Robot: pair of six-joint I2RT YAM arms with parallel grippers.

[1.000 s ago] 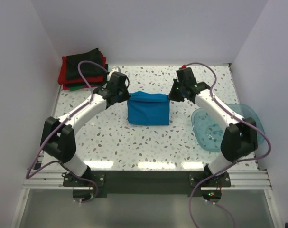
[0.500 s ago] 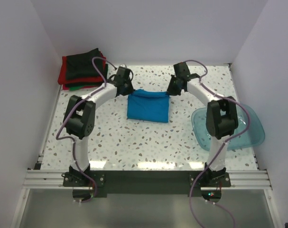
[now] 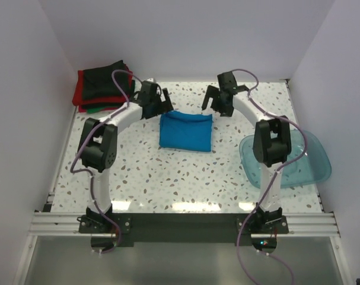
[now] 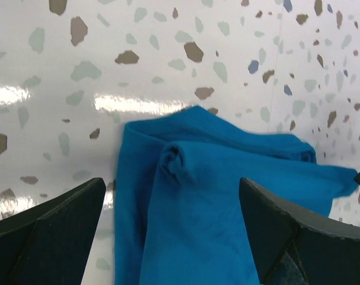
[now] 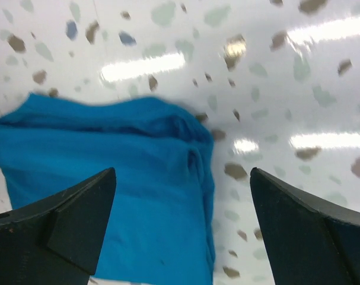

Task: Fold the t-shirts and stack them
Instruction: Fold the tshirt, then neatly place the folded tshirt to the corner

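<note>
Here the blue t-shirt lies folded into a rough rectangle on the speckled tabletop, about midway between the two arms and toward the far side. Its far edge is a little rumpled, and each far corner shows a small bunched fold in the wrist views.

The left claw sits at the shirt's far left corner with its fingers spread wide. In the left wrist view the corner of the cloth lies in the gap of the left claw, and neither finger pinches it. The right claw sits just beyond the far right corner, likewise spread wide. Its own view shows the shirt's corner between the fingers of the right claw, with nothing gripped.

A stack of folded t-shirts, dark on top with red beneath, rests at the far left corner, well apart from the blue one. A translucent blue-green tub stands at the right edge, beside the right arm.
</note>
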